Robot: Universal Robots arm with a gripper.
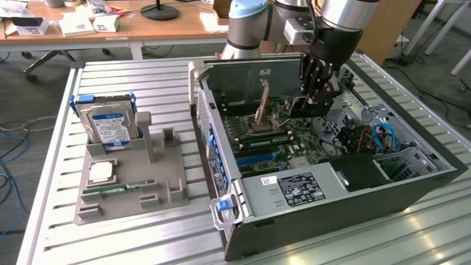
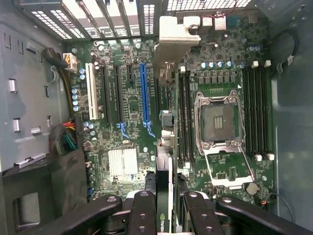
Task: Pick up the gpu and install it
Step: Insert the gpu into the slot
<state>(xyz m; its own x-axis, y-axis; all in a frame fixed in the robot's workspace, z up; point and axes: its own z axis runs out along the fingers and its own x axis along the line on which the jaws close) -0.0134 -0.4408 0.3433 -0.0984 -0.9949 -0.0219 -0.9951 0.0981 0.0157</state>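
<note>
Above the motherboard [image 2: 132, 98], within the open computer case [image 1: 353, 215], the gripper [image 1: 312, 102] is clamped on the gpu [image 2: 165, 186], which hangs edge-down toward the board

gpu [image 2: 164, 218] cut by picture edge, partly hidden between jaws.

Behind a slatted metal table [image 1: 110, 243], a long wooden desk [image 1: 147, 30] is set, on which white boxes [image 1: 77, 25] and a round black stand base [image 1: 160, 12] are seen. A grey floor [image 1: 30, 99] is laid beside the table at the exterior view's left, where blue cables [image 1: 9, 132] are strewn. A brown wooden panel [image 1: 386, 27] is placed behind the table's far corner.
</note>
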